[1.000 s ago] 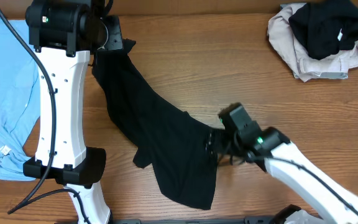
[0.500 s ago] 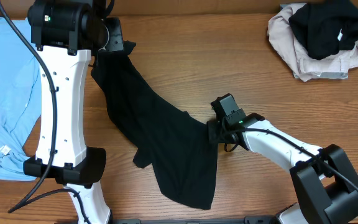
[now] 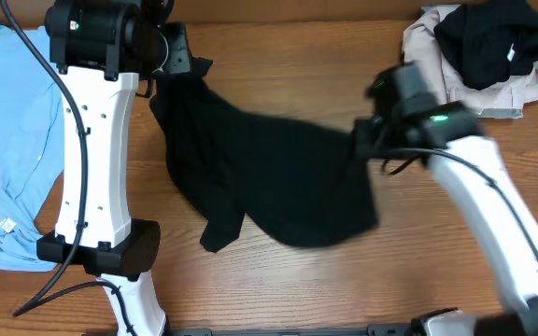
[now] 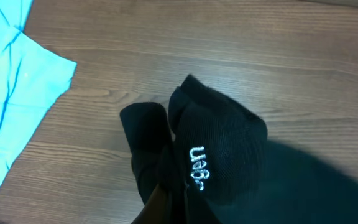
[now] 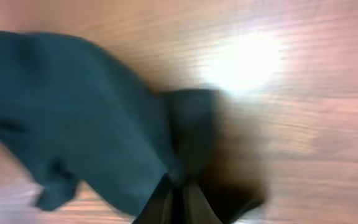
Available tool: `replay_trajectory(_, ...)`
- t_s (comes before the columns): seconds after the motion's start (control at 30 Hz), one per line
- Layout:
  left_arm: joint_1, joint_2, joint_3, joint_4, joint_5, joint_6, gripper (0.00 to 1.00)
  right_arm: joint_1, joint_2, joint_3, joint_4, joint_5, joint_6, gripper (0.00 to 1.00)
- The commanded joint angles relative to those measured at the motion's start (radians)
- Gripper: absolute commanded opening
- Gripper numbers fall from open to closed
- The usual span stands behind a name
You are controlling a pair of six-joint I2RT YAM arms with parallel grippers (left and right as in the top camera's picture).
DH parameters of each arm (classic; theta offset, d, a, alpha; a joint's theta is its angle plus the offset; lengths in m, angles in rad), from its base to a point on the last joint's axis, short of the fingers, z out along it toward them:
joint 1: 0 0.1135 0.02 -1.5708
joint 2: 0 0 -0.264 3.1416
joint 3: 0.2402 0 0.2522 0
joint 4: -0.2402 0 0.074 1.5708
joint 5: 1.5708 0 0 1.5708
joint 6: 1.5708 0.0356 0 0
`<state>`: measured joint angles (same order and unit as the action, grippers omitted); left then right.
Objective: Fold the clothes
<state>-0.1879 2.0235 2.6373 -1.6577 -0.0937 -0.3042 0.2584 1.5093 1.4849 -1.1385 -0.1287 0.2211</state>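
The wooden table (image 3: 278,56) fills the overhead view, and its front edge is cut off by the frame. The clothes (image 3: 269,177), a limp black garment, lie in the middle of the table, stretched between the two arms. The upper edge is raised and the lower part sags onto the wood. One dark flap reaches toward the front left. The folds inside the garment are hard to make out, because the black fabric shows almost no detail.

The white left arm (image 3: 92,140) covers part of the light blue shirt (image 3: 7,140), which lies at the left edge and is also cut off by the frame. At the back right sits a beige cloth (image 3: 456,89) with a black cloth (image 3: 488,42) on top of it.

The left gripper (image 3: 180,61) pinches the back left corner of the garment. In the left wrist view the fingers are nearly hidden under the bunched fabric (image 4: 222,155), which carries small white lettering (image 4: 197,168) that I cannot read. The right gripper (image 3: 362,140) is lifting the right edge. The right wrist view is blurred, but the fingertips (image 5: 166,202) meet with dark fabric (image 5: 73,124) between them.
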Motion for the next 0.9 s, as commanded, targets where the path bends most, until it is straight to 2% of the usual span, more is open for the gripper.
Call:
replay_trajectory(0.0, 0.005, 0.010, -0.002, -0.008, 0.017, 0.017, 0.04, -0.003, -0.076, 0.089, -0.072, -0.058, -0.096, 0.04)
replay_trajectory(0.17, 0.004, 0.011, -0.002, -0.010, 0.017, 0.016, 0.04, 0.080, -0.078, 0.011, -0.169, -0.107, -0.085, 0.04)
replay_trajectory(0.27, 0.005, 0.011, -0.005, -0.010, 0.016, 0.016, 0.04, 0.176, -0.082, -0.165, -0.121, -0.110, 0.005, 0.04)
replay_trajectory(0.4, 0.004, 0.016, -0.006, -0.003, 0.017, 0.016, 0.04, 0.323, -0.082, -0.466, 0.030, -0.154, 0.151, 0.04)
replay_trajectory(0.43, 0.004, 0.017, -0.007, -0.004, 0.016, 0.017, 0.04, 0.353, -0.082, -0.523, 0.060, -0.172, 0.183, 0.07)
replay_trajectory(0.5, 0.004, 0.018, -0.016, 0.001, 0.016, 0.020, 0.04, 0.394, -0.082, -0.603, 0.099, -0.205, 0.230, 0.33)
replay_trajectory(0.53, 0.004, 0.019, -0.019, 0.004, 0.016, 0.021, 0.04, 0.404, -0.082, -0.622, 0.103, -0.215, 0.241, 0.39)
replay_trajectory(0.7, 0.004, 0.039, -0.024, 0.006, 0.017, 0.020, 0.04, 0.387, -0.101, -0.590, 0.107, -0.206, 0.247, 0.51)
replay_trajectory(0.8, 0.004, 0.050, -0.024, 0.002, 0.017, 0.020, 0.04, 0.350, -0.109, -0.551, 0.147, -0.172, 0.238, 0.64)
replay_trajectory(0.87, 0.003, 0.051, -0.024, 0.007, 0.017, 0.020, 0.04, 0.328, -0.108, -0.548, 0.199, -0.112, 0.232, 0.66)
